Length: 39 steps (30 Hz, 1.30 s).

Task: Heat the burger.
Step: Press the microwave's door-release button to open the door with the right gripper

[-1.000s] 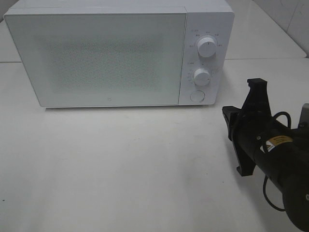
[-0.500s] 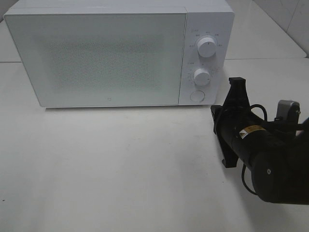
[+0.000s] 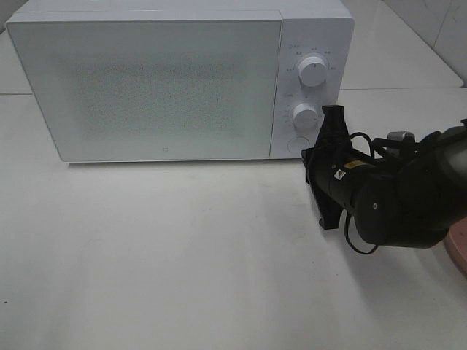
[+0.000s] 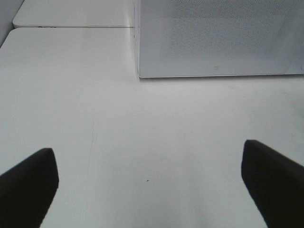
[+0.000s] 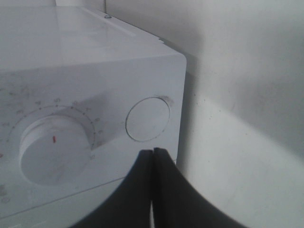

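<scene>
**A:** How does the burger look, and where is it?

**B:** I can't tell either. It shows in none of the three views. The microwave (image 3: 146, 80) has its door closed, and the speckled, frosted front hides whatever is inside.

**A:** Then count what does show.

**B:** One white microwave. On its control panel are two dials, the upper dial (image 3: 313, 71) and the lower dial (image 3: 305, 116), with one round button (image 3: 296, 144) under them. The wrist view shows a small red mark on the lower dial. There is one pink plate (image 3: 457, 248), only a curved sliver of it, at the desk's right edge. There are two end effectors.

**A:** And how do they stand?

**B:** The right end effector (image 5: 153, 153) has its fingers pressed together with nothing between them. Its tip is right by the round button, at the panel's lower corner. Whether it touches the panel, I can't tell. The black arm (image 3: 394, 197) behind it reaches in from the desk's right edge. The left end effector (image 4: 147, 156) is spread wide with nothing in it, over bare desk in front of the microwave.

**A:** What about the surface and the room?

**B:** The desk (image 3: 182, 255) is white and smooth, with faint scuffs. The microwave sits toward its far side, and a seam runs across that part of the surface. Past the far right corner there is a white tiled wall (image 3: 438, 25).
</scene>
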{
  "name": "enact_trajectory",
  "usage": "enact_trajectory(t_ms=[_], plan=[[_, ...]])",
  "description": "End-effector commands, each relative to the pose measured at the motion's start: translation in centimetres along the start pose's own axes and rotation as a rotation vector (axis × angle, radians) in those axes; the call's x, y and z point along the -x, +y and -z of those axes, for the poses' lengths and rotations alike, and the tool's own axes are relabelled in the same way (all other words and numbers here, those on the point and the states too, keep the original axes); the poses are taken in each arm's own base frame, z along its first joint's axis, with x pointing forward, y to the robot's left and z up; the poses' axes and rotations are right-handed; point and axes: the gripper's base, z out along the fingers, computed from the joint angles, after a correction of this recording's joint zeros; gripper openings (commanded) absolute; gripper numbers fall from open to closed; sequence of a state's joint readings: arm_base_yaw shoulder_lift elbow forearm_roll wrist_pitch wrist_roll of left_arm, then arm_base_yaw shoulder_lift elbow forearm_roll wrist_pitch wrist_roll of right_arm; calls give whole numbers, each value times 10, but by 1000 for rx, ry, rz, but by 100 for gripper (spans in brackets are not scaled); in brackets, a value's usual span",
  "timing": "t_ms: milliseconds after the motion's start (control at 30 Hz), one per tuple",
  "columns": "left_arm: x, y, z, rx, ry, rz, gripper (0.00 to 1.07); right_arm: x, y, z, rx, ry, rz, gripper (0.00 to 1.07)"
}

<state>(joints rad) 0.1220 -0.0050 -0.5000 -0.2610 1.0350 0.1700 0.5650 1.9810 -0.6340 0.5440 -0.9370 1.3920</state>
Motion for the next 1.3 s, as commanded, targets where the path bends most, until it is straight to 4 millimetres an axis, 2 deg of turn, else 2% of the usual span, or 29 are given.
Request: enact_trajectory(t_ms=[33,367,700,1067,1300], plan=[[0,0,1,-5,-14,-2,102,0,5,-8,10,6,9,0],[0,0,1,-5,-14,-2,102,2,9,-36,-6,9,18,0],[0,0,1,-5,-14,-2,102,2,10,-51,-7,-15,-1,0],[0,0,1,-5,-14,-2,102,7,14,-54,31,-50,-1,0],[0,0,1,-5,-14,-2,102,5,32,-59,141,-62,-12,0]])
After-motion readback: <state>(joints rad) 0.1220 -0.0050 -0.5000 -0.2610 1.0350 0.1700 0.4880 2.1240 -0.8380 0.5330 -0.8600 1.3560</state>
